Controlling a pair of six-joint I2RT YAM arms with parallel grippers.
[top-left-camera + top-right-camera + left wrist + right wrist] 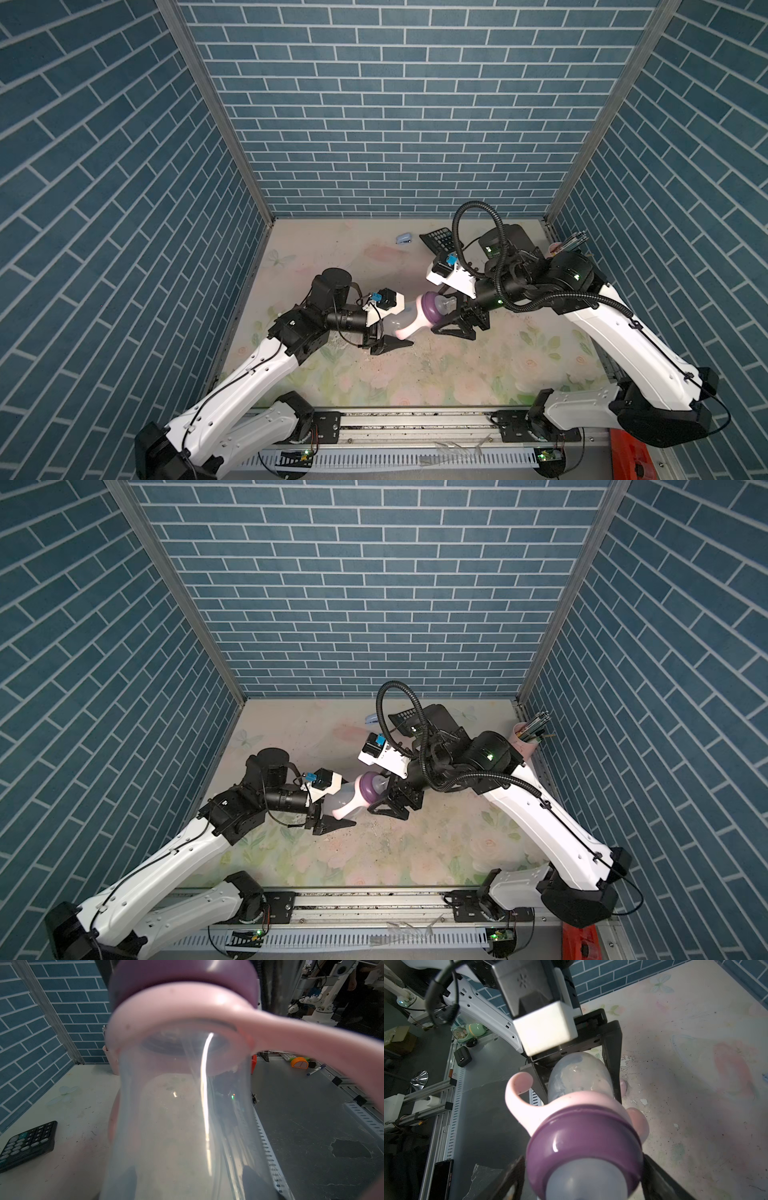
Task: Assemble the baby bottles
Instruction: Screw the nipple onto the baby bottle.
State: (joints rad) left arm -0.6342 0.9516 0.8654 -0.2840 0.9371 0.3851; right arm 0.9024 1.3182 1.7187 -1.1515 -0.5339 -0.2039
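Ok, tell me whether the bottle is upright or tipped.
Tipped: the bottle lies nearly sideways in the air, its base in the left gripper and its purple collar pointing toward the right gripper.

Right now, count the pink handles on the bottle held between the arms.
2. One handle curls out from the pink ring on the bench side of the bottle; the other is opposite, over the floral table.

The left arm [249, 374] reaches from 7 o'clock toward the middle with its wrist turned to 3 o'clock, and the left gripper [388, 328] is clamped on the bottle body [400, 319]. The right arm [623, 340] comes from 5 o'clock and points to 9 o'clock. The right gripper [451, 316] straddles the purple collar [430, 309] with its jaws wide; contact is unclear.
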